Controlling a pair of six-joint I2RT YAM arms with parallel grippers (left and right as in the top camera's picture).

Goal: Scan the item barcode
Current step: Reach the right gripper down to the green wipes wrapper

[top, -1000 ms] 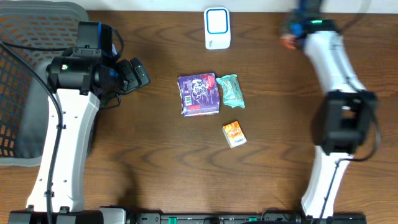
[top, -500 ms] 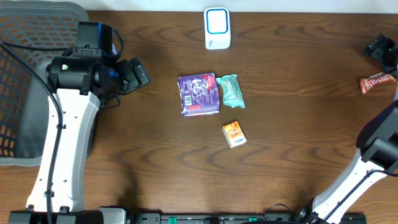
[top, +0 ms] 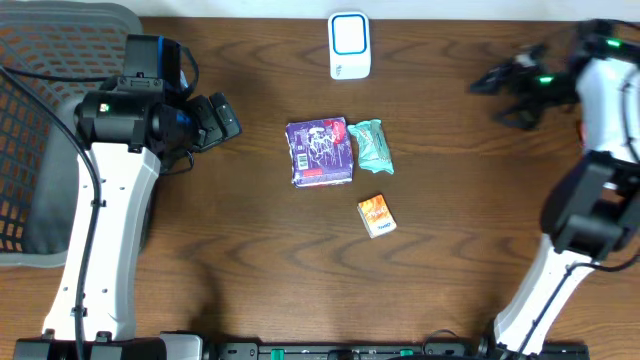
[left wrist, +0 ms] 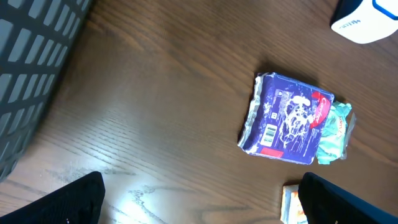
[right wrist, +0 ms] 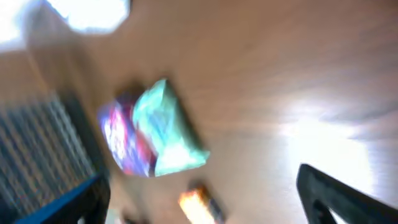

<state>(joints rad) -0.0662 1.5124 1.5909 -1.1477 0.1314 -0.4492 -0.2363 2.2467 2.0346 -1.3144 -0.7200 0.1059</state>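
A purple packet [top: 320, 152] lies flat mid-table, and a teal packet [top: 372, 146] touches its right side. A small orange box [top: 376, 215] sits nearer the front. The white scanner [top: 349, 45] stands at the back edge. My left gripper [top: 225, 120] hovers open to the left of the items. In its wrist view the purple packet [left wrist: 287, 118] shows a barcode [left wrist: 268, 134], and nothing lies between the fingers. My right gripper [top: 505, 88] is open at the back right, pointing left. Its blurred wrist view shows the teal packet [right wrist: 168, 130] and orange box [right wrist: 199, 202].
A dark mesh basket [top: 40, 120] fills the left end of the table, under the left arm. The right arm's white links run down the right edge. Brown wood table surface [top: 460, 200] lies between the items and the right arm.
The right gripper has opened and swung from the far right edge back over the table, now pointing left. The left arm and the items have not moved.
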